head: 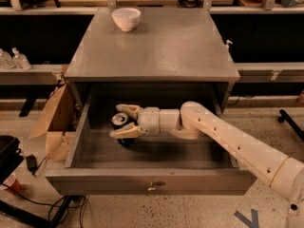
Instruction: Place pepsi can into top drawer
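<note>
The top drawer of the grey cabinet is pulled wide open, its metal knob at the front centre. My gripper reaches into the drawer from the right, at its left-middle. Its two fingers are spread open on either side of the pepsi can, a dark can whose silver top faces up. The can is upright and low in the drawer, at or just above the floor. Its lower body is mostly hidden by the near finger.
A white bowl stands at the back left of the cabinet top. An open cardboard box sits on the floor left of the drawer. Cables and a dark object lie at the lower left. Shelves run behind the cabinet.
</note>
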`<act>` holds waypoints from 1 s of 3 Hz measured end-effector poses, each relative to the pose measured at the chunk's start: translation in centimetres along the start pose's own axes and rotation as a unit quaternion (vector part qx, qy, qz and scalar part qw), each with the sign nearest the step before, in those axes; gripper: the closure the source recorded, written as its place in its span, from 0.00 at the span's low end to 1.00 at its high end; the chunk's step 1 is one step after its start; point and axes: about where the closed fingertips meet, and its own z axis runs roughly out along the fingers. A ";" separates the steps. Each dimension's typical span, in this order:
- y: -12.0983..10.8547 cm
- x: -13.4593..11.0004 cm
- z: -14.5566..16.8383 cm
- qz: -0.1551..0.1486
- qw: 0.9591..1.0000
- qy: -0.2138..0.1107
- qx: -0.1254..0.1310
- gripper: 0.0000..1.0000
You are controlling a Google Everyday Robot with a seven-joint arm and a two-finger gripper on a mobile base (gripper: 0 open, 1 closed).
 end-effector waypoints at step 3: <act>1.6 -1.3 0.0 -0.011 1.000 -0.001 -0.021 0.00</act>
